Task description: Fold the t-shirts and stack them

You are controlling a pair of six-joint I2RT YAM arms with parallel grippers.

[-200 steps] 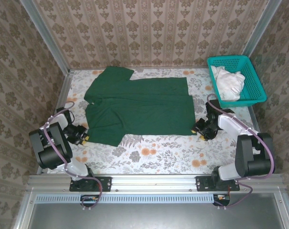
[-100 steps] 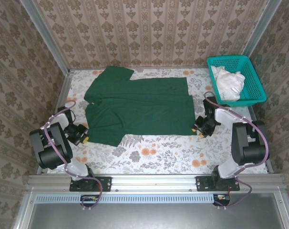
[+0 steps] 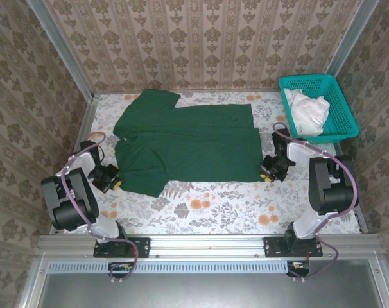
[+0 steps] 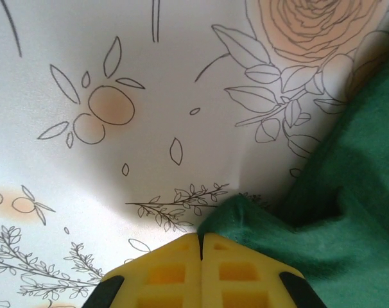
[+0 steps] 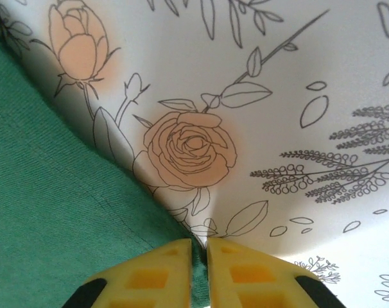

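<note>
Plain dark green t-shirt [image 3: 188, 144] on a white flowered tablecloth [image 3: 214, 208], seen through my rig's cameras.

I see the t-shirt as one solid deep green with no print. The tablecloth is white, printed with peach-orange roses and thin grey outlined leaves and sprigs. The mesh basket [image 3: 344, 122] is teal, and the cloth [image 3: 308, 110] in it is white. The wallpaper [image 3: 201, 45] is beige with a repeating brown damask motif. My left gripper [image 4: 201, 239] and right gripper [image 5: 199, 244] have bright yellow pads. Both arms are black and light grey, with purple cables [image 3: 355, 192].
</note>
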